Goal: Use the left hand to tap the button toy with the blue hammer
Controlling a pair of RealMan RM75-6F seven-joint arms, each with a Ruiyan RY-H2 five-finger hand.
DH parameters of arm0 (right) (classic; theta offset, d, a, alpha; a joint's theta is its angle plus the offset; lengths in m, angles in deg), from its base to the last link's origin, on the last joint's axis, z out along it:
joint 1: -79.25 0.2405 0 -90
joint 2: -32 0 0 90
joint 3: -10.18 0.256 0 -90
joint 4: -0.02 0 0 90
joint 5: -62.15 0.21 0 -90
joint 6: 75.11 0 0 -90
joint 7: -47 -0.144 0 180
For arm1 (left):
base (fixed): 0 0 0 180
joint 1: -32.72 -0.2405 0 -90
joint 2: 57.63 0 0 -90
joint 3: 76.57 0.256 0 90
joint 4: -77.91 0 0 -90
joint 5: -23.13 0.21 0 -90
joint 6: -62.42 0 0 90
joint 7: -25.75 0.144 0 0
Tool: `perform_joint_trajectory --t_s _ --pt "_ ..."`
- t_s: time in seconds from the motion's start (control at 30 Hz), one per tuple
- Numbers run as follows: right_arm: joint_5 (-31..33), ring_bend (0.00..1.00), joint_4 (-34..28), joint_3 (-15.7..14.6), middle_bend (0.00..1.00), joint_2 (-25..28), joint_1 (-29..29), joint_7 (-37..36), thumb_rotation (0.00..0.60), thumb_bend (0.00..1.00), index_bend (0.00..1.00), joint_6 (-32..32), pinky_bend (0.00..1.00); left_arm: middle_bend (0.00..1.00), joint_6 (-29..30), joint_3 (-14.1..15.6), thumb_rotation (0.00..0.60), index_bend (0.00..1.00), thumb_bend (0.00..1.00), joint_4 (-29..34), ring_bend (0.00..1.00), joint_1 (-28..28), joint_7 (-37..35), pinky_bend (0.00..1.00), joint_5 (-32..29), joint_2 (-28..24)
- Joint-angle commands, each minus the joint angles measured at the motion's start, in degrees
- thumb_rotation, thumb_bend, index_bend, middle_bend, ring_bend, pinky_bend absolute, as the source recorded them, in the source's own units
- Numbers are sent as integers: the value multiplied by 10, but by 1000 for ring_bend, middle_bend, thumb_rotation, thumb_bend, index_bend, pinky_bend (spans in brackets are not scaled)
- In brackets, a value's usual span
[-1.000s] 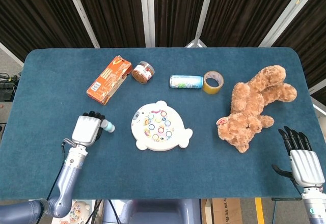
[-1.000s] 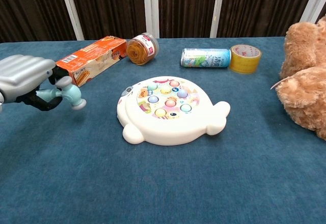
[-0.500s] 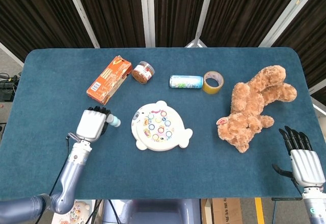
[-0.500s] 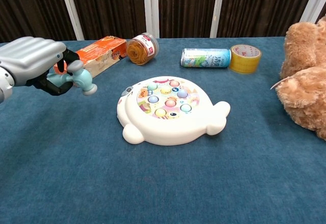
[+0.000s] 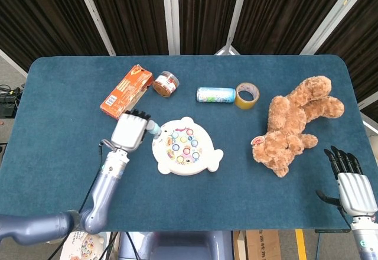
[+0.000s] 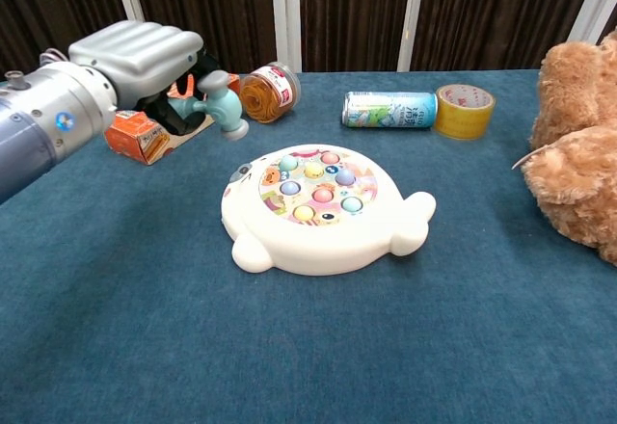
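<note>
The white button toy (image 5: 185,147) (image 6: 323,207) lies mid-table, with several coloured buttons on top. My left hand (image 5: 130,131) (image 6: 145,58) grips the blue hammer (image 5: 152,129) (image 6: 218,104), held above the table just left of the toy. The hammer head points down and hangs short of the toy's left edge, not touching it. My right hand (image 5: 351,181) rests with fingers spread at the table's near right corner, holding nothing; the chest view does not show it.
An orange box (image 5: 126,92) (image 6: 145,130) lies behind my left hand. A round jar (image 5: 166,84), a lying can (image 5: 215,95) and a tape roll (image 5: 247,95) sit along the back. A brown teddy bear (image 5: 295,124) sprawls at the right.
My left hand has carried the hammer up and to the right, from well left of the toy to just beside its left edge. The right hand has not moved.
</note>
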Motion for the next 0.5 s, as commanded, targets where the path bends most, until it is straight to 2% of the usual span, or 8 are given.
perform_joint_trajectory --t_s 0.03,0.2,0.5 --pt "4 0 -2 1 0 2 0 -5 600 180 0 -2 0 465 -15 -11 600 673 594 -12 383 36 33 522 -17 28" --pt "6 0 -4 2 0 4 0 -11 600 180 0 -5 0 465 -14 -14 600 673 594 -36 384 68 71 522 -45 58" --pt "9 0 -6 2 0 7 1 -17 600 179 0 -8 0 467 -9 -22 600 673 594 -68 384 97 82 522 -79 82"
